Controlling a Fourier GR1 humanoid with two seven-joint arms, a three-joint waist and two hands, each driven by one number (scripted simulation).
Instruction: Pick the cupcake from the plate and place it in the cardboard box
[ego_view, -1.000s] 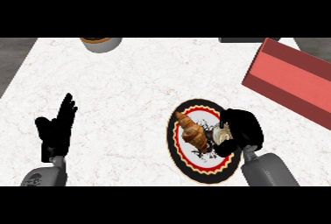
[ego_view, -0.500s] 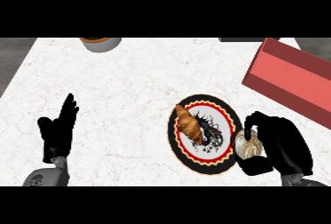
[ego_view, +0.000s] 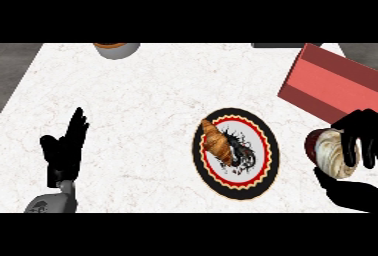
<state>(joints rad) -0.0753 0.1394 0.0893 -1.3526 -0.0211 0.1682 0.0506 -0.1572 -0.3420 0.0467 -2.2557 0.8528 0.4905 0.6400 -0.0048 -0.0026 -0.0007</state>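
Grip on cupcake (ego_view: 334, 154): the right robot hand (ego_view: 354, 192), at the view's right edge, clasps the cake w/ fingers (ego_view: 363, 125) curled over its top and far side, and thumb and palm dark beneath it at lower right. The hand comes in from the lower right corner; hardly any forearm shows.

The cupcake is off the plate (ego_view: 221, 186), to the plate's right and apart from it, near the closest corner of the red cardboard box (ego_view: 325, 82) but not touching it as far as can be seen. Whether it is clear of the white marbled worktop (ego_view: 148, 100) can't be told from this steep angle. It looks tipped: dark-red wrapper shows along its left side and pale swirled frosting faces up and to the right, so its base-to-top axis runs approx. left to right across the view.

The left robot hand (ego_view: 66, 150) rests at lower left, fingers straight and pointing up the view, holding nothing.

On the plate, which has a black rim, red band and white centre w/ a dark pattern, a croissant (ego_view: 215, 141) lies on the left half, its long axis slanting from upper left to lower right. A grey bowl (ego_view: 118, 50) w/ brown contents sits at the top edge, well apart from the rest.
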